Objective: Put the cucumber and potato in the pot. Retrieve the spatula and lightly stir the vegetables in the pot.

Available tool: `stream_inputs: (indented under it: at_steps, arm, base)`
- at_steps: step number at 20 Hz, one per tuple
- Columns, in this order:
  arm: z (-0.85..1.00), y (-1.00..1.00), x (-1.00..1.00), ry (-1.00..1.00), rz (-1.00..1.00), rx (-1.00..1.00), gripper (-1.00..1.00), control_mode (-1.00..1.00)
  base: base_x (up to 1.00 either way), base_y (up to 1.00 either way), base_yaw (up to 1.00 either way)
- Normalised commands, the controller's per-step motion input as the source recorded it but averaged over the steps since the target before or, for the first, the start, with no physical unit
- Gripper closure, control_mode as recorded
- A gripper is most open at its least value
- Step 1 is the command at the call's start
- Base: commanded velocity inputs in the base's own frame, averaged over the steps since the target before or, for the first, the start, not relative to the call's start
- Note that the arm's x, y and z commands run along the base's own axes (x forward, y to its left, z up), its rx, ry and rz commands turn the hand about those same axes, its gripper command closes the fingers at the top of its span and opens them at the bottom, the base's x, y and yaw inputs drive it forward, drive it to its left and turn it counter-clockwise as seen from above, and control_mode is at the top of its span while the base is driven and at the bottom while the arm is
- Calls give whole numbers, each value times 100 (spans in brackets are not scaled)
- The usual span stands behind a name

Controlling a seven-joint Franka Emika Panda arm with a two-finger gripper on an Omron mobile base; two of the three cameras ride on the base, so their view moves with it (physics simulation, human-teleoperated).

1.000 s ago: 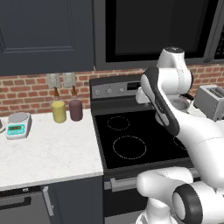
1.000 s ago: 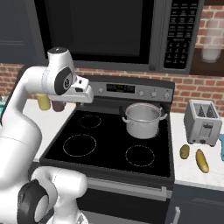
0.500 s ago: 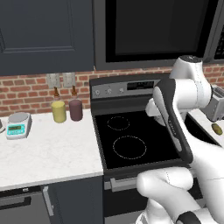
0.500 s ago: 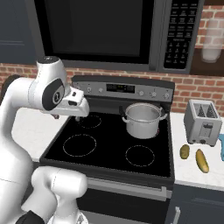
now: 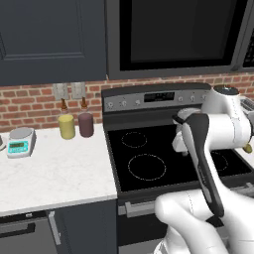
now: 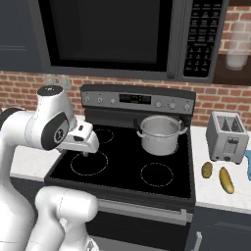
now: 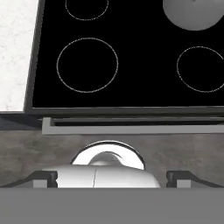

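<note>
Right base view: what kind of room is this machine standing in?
A kitchen, computer-rendered by the look of it. A black stove with a steel pot on a back burner, a microwave mounted above it, and a toaster on the counter show it.

Base views flanking stove [image 6: 122, 166]; hand view overhead

The stove [image 6: 122, 166] top lies bare across its front burners, giving open passage toward the pot [image 6: 159, 135] on the back right burner. Right of the stove, the toaster [image 6: 227, 137] stands on the counter [image 6: 215, 188] behind the potato [image 6: 207, 169] and cucumber [image 6: 226, 180].
</note>
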Motion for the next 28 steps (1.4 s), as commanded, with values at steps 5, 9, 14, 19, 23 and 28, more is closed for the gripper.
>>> stream_inputs:
  at_steps: [5, 9, 14, 19, 23, 28]
  arm:
    - [0, 0, 0, 0, 0, 0, -100, 100]
    - [0, 0, 0, 0, 0, 0, -100, 100]
    - [0, 0, 0, 0, 0, 0, -100, 100]
    - [0, 0, 0, 0, 0, 0, -100, 100]
    - [0, 0, 0, 0, 0, 0, -100, 100]
    - [0, 0, 0, 0, 0, 0, -100, 100]
  base:
    - [-22, -44, -1]
    - [-21, -98, -3]
    - [-25, -99, -3]
    - [-4, -40, -3]
    - [22, 0, 0]
    - [82, -13, 0]
